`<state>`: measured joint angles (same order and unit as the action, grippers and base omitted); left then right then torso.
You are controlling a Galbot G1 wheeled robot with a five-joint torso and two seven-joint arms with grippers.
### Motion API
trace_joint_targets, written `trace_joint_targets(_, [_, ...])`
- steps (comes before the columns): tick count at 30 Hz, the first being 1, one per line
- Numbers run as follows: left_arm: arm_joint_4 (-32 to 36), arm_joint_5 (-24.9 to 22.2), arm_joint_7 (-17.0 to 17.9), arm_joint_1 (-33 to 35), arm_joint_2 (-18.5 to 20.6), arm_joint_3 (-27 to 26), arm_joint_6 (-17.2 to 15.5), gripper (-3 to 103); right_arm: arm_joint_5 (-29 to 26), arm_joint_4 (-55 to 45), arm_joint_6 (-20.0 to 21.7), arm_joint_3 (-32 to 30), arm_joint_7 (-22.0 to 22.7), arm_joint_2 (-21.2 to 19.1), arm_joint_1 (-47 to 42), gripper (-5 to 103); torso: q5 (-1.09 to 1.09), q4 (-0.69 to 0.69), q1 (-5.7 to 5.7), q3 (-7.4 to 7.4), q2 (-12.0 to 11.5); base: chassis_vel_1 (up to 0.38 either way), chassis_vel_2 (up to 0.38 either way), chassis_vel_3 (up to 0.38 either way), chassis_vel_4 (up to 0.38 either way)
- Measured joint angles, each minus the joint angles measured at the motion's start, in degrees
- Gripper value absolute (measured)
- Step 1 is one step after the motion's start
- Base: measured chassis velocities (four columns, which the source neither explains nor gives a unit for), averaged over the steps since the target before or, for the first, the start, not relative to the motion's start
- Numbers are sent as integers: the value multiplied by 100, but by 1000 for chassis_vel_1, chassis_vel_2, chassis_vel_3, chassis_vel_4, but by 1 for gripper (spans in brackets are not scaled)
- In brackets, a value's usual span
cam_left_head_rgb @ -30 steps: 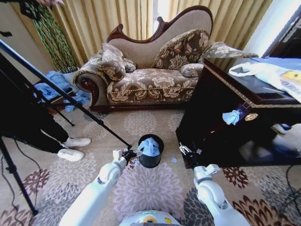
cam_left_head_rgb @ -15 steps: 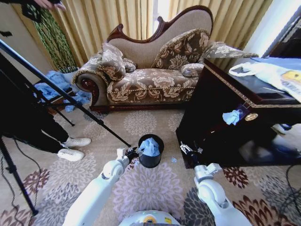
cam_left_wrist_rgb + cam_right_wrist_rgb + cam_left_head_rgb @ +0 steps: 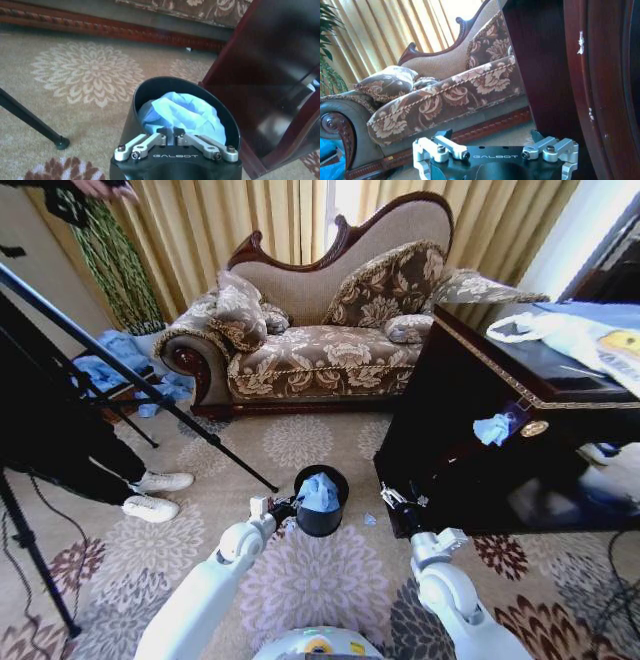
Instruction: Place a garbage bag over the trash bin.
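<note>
**On the carpet: bag bunched inside the bin**

Your left gripper (image 3: pixel 170 131), fingers together, sits at the trash bin (image 3: pixel 320 501) rim, over the garbage bag (image 3: pixel 181 114) crumpled inside, not draped over the edge. Your right gripper (image 3: pixel 491 135) waits spread apart beside the dark cabinet (image 3: pixel 500 420).

home living room, ornate sofa (image 3: pixel 330 330), curtains (image 3: pixel 230 220), carpet (image 3: pixel 300 580)

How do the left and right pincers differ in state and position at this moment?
The left pincer is shut, its tips together at the near rim of the trash bin, just over the garbage bag bunched inside. The right pincer is open, holds nothing, and sits beside the dark wooden cabinet, facing the sofa.
</note>
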<state>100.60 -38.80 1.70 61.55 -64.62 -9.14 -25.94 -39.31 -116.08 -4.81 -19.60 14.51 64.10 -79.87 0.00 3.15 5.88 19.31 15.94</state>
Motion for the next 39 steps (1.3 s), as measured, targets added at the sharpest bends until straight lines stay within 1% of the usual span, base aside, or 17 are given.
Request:
trace_joint_targets(1, [9, -15, 2, -1, 7, -16, 10, 6, 17, -20, 1, -9, 5, 11, -28, 100, 0, 0, 0, 0, 0, 0, 0, 0, 0])
trace_joint_targets(2, [9, -15, 2, -1, 7, -16, 10, 6, 17, -20, 1, -9, 5, 11, -28, 100, 0, 0, 0, 0, 0, 0, 0, 0, 0])
trace_joint_targets(3, [27, -27, 12, 1, 14, -39, 23, 2, 42, -39, 0, -23, 9, 18, -57, 100, 0, 0, 0, 0, 0, 0, 0, 0, 0])
trace_joint_targets(6, [153, -104, 90, 35, 65, -137, 84, 0, 99, -78, 1, -74, 20, 43, -111, 100, 0, 0, 0, 0, 0, 0, 0, 0, 0])
trace_joint_targets(15, [631, -383, 349, 60, 315, -415, 263, 0, 114, -149, 5, -124, 52, 97, -104, 100, -1, 0, 0, 0, 0, 0, 0, 0, 0])
trace_joint_targets(17, [848, -528, 505, 82, 455, -571, 292, 0, 127, -176, 9, -111, 63, 141, -104, 100, 0, 0, 0, 0, 0, 0, 0, 0, 0])
trace_joint_targets(18, [848, -528, 505, 82, 455, -571, 292, 0, 127, -176, 9, -111, 63, 141, -104, 100, 0, 0, 0, 0, 0, 0, 0, 0, 0])
trace_joint_targets(20, [1014, -628, 602, 179, 552, -743, 294, 0, 129, -229, 18, -86, 74, 176, -136, 100, -1, 1, 0, 0, 0, 0, 0, 0, 0])
trace_joint_targets(22, [1218, -657, 623, 429, 663, -995, 310, 0, 90, -350, 78, 18, 141, 230, -234, 100, -1, 0, 0, 0, 0, 0, 0, 0, 0])
trace_joint_targets(23, [1218, -657, 623, 429, 663, -995, 310, 0, 90, -350, 78, 18, 141, 230, -234, 100, -1, 0, 0, 0, 0, 0, 0, 0, 0])
trace_joint_targets(26, [1378, -651, 581, 762, 736, -1207, 352, 0, 42, -477, 217, 237, 288, 260, -346, 100, -1, 0, 0, 0, 1, 0, 0, 0, 0])
trace_joint_targets(27, [1489, -544, 494, 1117, 749, -1372, 419, 0, 84, -559, 407, 493, 484, 274, -407, 100, -1, -1, 0, 0, 2, 0, 0, 0, 0])
trace_joint_targets(28, [1513, -470, 455, 1271, 720, -1439, 461, 0, 138, -568, 483, 650, 626, 275, -414, 100, -1, -1, 0, -1, 2, 0, 0, 0, 0])
trace_joint_targets(33, [1547, -364, 425, 1471, 640, -1520, 521, 0, 157, -615, 575, 918, 811, 264, -454, 100, -1, -1, 0, 0, 2, 0, 0, 0, 0])
trace_joint_targets(35, [1569, -315, 414, 1544, 587, -1545, 534, 0, 124, -653, 631, 1233, 921, 216, -531, 100, -2, 0, 0, -1, 2, 0, 0, 0, 0])
trace_joint_targets(38, [1569, -295, 410, 1535, 563, -1536, 535, 0, 129, -642, 682, 1428, 1001, 189, -531, 100, -2, 0, -1, -1, 2, 0, 0, 0, 0])
trace_joint_targets(39, [1556, -272, 409, 1505, 533, -1503, 536, 0, 234, -546, 711, 1616, 1102, 178, -460, 100, -2, 1, 0, -1, 2, 0, 0, 0, 0])
